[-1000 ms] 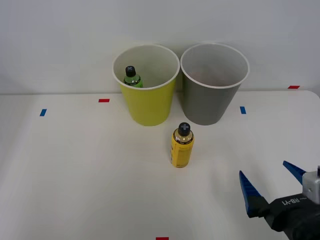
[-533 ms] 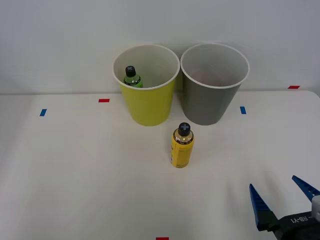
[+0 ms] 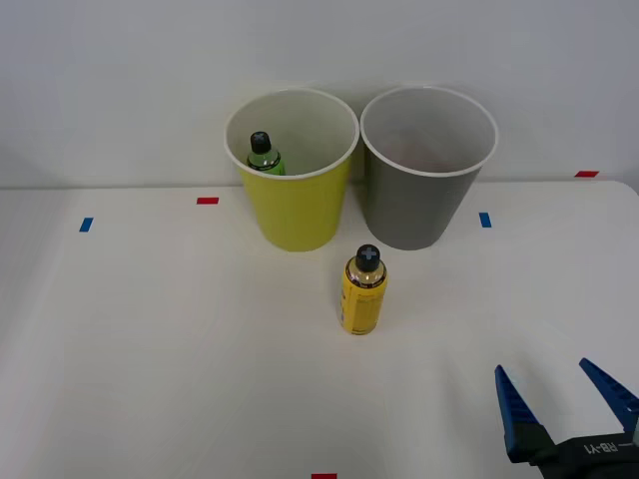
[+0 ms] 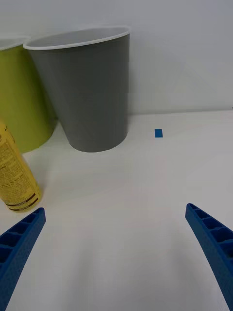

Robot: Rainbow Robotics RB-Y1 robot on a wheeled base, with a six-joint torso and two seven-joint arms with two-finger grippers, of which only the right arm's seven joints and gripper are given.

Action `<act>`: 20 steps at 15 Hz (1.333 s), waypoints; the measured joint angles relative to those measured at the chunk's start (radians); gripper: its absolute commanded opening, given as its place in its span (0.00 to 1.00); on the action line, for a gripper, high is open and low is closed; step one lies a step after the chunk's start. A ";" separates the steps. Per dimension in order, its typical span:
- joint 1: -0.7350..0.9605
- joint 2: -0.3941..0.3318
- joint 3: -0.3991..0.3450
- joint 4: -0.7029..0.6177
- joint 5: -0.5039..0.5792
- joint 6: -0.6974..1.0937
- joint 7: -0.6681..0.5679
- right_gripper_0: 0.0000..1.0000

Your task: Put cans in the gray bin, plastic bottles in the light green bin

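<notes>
the right gripper (image 3: 566, 399) sat at the lower right of the front view, well above the white table (image 3: 150, 349), its two blue ribbed fingers (image 3: 516, 411) spread wide with nothing between them. in the right wrist view the same gripper (image 4: 116, 252) showed its fingers (image 4: 19, 243) far apart at the two bottom corners, with bare table surface in the gap.

the light green bin (image 3: 295, 200) stood upright in the upper middle of the front view, and the gray bin (image 3: 424, 195) stood just beside it to the right, the two rims close together. the plastic bottle (image 3: 264, 155) was inside the light green bin, against its left inner wall, its black cap and green shoulder showing above the near rim. the gray bin's white inside looked bare as far as it could be seen.

a yellow plastic bottle with a black cap marked with a cross stood upright on the table in the centre of the frame, just in front of the gap between the two bins and well apart from the gripper. in the wrist view the yellow bottle was at the left edge, with the gray bin (image 4: 87, 92) and the light green bin (image 4: 22, 97) behind it.

small blue tape marks (image 3: 485, 220) and red tape marks (image 3: 208, 201) lay on the table.
</notes>
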 measured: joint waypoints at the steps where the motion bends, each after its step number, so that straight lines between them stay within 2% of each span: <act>1: 0.006 0.008 0.007 0.000 0.001 -0.034 -0.041 1.00; 6: 0.053 0.017 0.011 0.017 0.030 -0.190 -0.194 1.00; 9: 0.002 0.029 -0.014 0.209 0.063 -0.435 -0.310 1.00; 11: -0.033 0.050 -0.056 0.313 0.152 -0.583 -0.478 1.00; 14: -0.049 0.109 -0.114 0.347 0.308 -0.681 -0.677 1.00; 16: -0.060 0.147 -0.143 0.352 0.366 -0.703 -0.718 1.00; 20: -0.048 0.167 -0.161 0.352 0.392 -0.776 -0.715 1.00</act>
